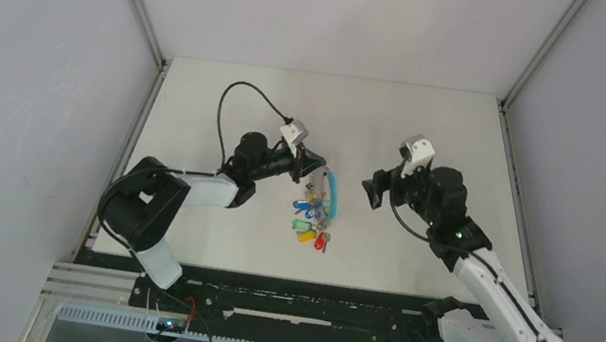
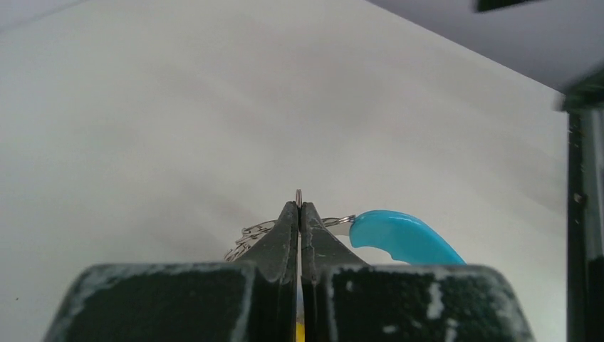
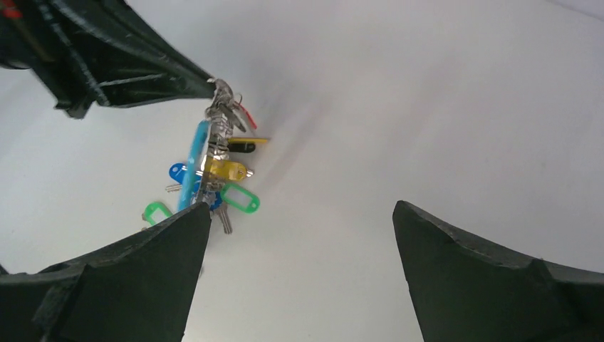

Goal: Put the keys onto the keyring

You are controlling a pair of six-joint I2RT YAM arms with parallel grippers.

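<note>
My left gripper is shut on a thin silvery loop at the edge of the keyring, whose turquoise segment shows in the left wrist view beside its chain-like edge. The keys trail in a bunch from the ring toward the near edge, with blue, green, yellow and red tags. In the right wrist view the keys hang below the left gripper, with a green tag lowest. My right gripper is open and empty, just right of the ring, its fingers wide apart.
The white table is walled by grey panels at the back and both sides. A black cable loops over the left arm. A black rail runs along the near edge by the arm bases.
</note>
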